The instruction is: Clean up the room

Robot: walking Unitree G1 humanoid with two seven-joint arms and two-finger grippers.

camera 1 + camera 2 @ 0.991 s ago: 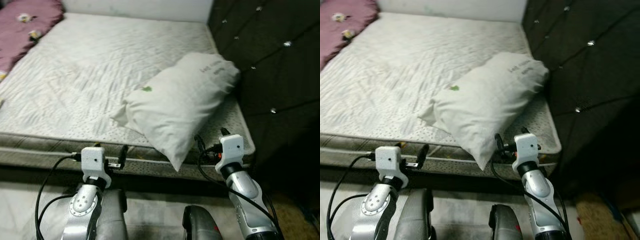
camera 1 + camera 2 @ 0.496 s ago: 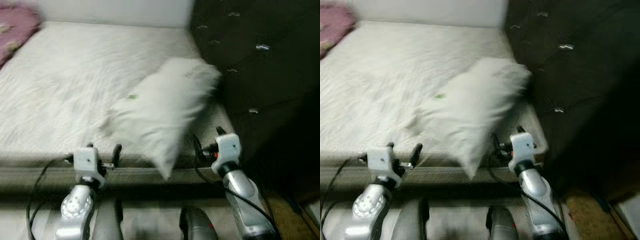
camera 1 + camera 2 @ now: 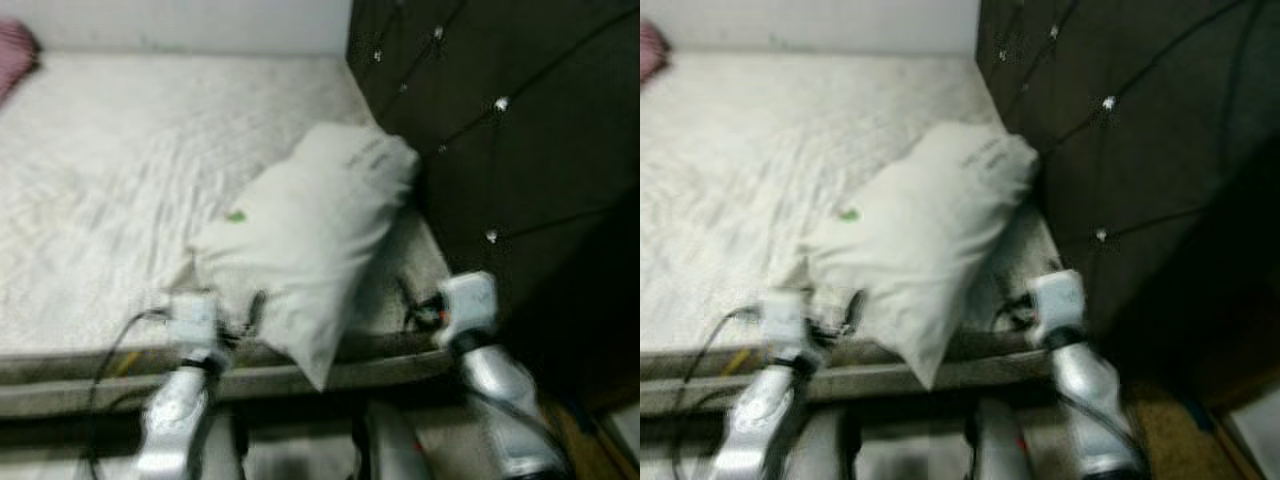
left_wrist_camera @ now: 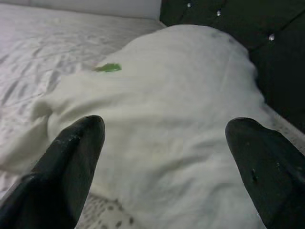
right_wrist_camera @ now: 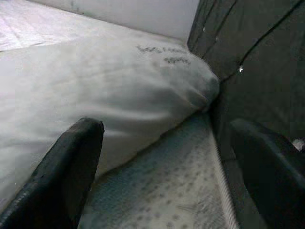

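A white pillow (image 3: 310, 235) with a small green mark lies slantwise on the bed's right side, its far end against the dark headboard and its near corner hanging over the bed's front edge. My left gripper (image 3: 247, 310) is at the bed's front edge, close to the pillow's near left side. In the left wrist view it (image 4: 167, 157) is open, with the pillow (image 4: 167, 95) straight ahead between the fingers. My right gripper (image 3: 412, 306) is open to the right of the pillow's near end, above the dotted mattress strip (image 5: 157, 191).
The dark tufted headboard (image 3: 500, 150) stands along the bed's right side. The white mattress (image 3: 100, 180) stretches off to the left, with a pink blanket (image 3: 12, 50) at its far left corner. A brownish mat (image 3: 575, 430) lies on the floor at the lower right.
The whole view has shifted right and stays blurred, so the camera has moved. Only the left gripper now stands closer to the pillow's near end. The pillow keeps its place on the bed.
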